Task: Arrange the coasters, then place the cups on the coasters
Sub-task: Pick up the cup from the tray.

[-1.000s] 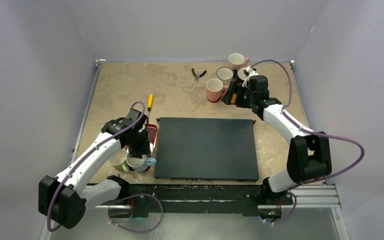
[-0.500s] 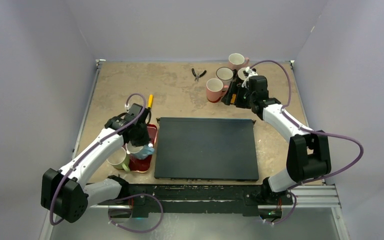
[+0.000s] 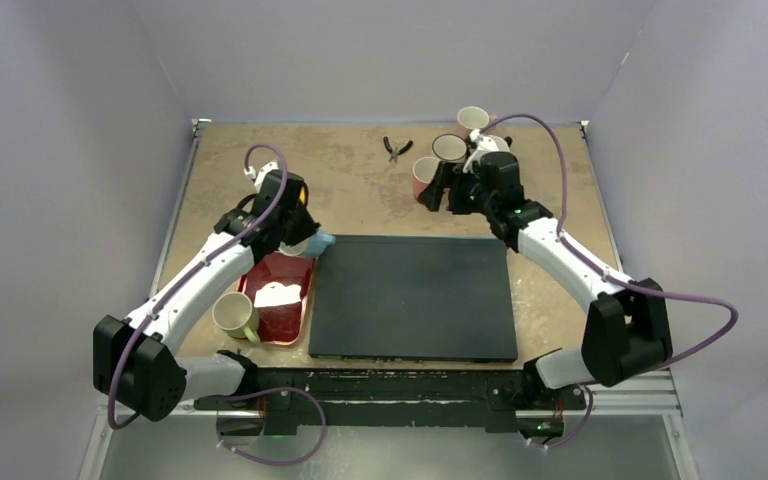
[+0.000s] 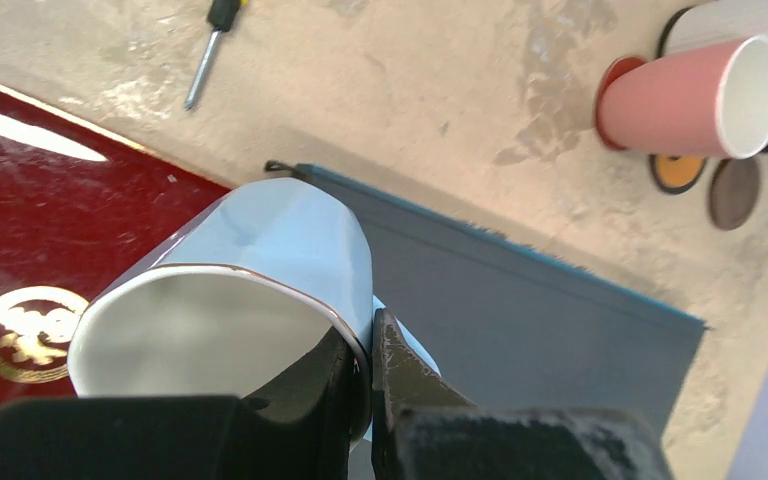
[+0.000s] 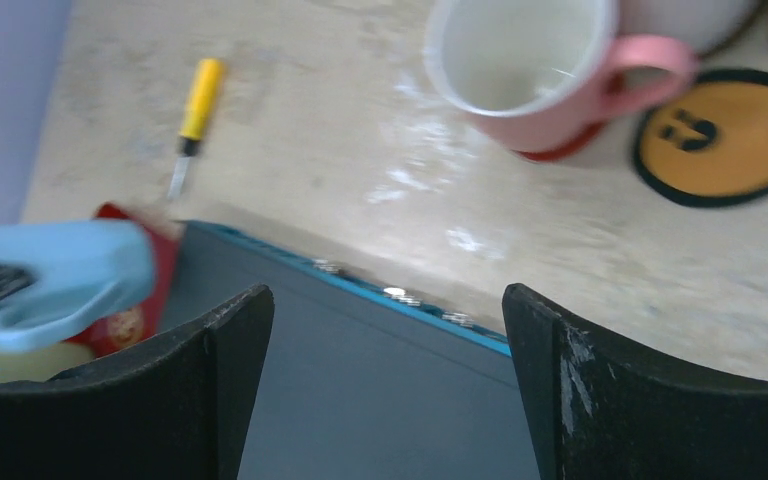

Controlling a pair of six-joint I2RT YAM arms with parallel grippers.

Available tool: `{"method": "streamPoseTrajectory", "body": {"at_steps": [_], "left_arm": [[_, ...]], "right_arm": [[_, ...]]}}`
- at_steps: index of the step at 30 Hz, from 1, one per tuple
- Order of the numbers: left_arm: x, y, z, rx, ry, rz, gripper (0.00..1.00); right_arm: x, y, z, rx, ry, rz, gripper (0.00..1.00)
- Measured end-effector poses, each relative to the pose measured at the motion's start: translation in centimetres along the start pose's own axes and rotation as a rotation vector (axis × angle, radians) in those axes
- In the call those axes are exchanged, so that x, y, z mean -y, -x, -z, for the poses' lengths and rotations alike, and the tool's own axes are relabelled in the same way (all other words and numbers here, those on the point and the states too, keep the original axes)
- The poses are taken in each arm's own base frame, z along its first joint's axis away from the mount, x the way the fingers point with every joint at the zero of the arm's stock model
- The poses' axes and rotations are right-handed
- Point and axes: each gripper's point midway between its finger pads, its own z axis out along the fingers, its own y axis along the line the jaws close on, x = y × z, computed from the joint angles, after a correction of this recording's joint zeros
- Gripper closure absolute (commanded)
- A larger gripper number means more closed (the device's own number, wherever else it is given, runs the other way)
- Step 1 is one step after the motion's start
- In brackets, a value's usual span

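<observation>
Only overhead: light green cup at red tray's left edge; white glare in the tray.
Left wrist: left gripper clenched on light blue cup rim, over black mat corner.
Right wrist: right gripper spread wide, empty; salmon pink cup on red coaster, yellow coaster beside.

In the right wrist view the light blue cup is blurred, and the red coaster is mostly hidden under the salmon pink cup.
</observation>
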Motion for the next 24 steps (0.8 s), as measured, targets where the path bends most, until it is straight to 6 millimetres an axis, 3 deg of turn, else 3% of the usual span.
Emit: {"method": "streamPoseTrajectory", "body": {"at_steps": [6,10,12,18,24], "left_arm": [[2.1,0.7,-0.5,0.011,-0.047,0.109,1.0],[3.0,0.5,-0.5,-0.008,-0.065,0.144,1.0],[3.7,0.6,-0.4,-0.022,-0.073,0.15,1.0],[5.0,0.7,-0.2,-0.066,-0.085,0.14,1.0],[4.0,-0.8,0.1,-0.131,-0.061,0.084,1.0]], "right_arm": [[-10.0,-0.2,1.2,0.073,0.214,0.064,0.14],[-16.3,-2.0,2.1,0.093,0.377,0.139,0.14],[-18.4,-2.7,2.7,0.101,0.459,0.195,0.16],[-19.3,-4.3,2.6,0.117,0.571,0.401,0.2],[-19.4,-5.8,2.3,0.102,0.633,0.553,0.22]]}}
